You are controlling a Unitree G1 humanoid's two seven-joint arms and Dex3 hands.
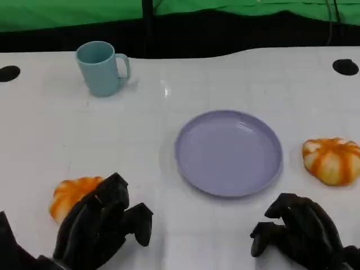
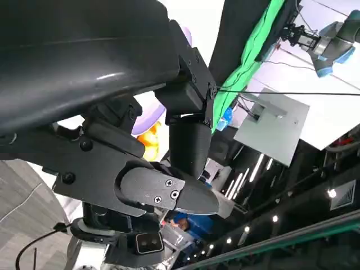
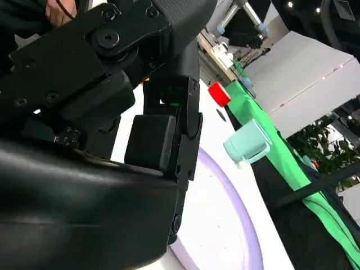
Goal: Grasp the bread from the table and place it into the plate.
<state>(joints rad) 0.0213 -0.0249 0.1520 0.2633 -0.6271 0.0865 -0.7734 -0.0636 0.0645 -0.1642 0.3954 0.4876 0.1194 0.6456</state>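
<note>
A white tabletop (image 1: 169,140) carries a lavender plate (image 1: 228,152) at centre, a pale blue mug (image 1: 102,68) far left, and two orange-striped bread rolls, one near left (image 1: 70,194), one right (image 1: 332,160).

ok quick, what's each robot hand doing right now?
Left robot hand: curled over the near edge of the left bread; holding nothing.
Right robot hand: fingers curled in, holding nothing.

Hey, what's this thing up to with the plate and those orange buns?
It's meant to move bread onto the purple plate, which has nothing on it yet. The left robot hand is right at one orange bread roll, partly covering it; it isn't gripping it. The right robot hand hovers above the table with fingers curled, holding nothing. A second roll lies right of the plate, and a blue mug stands farther back.
</note>
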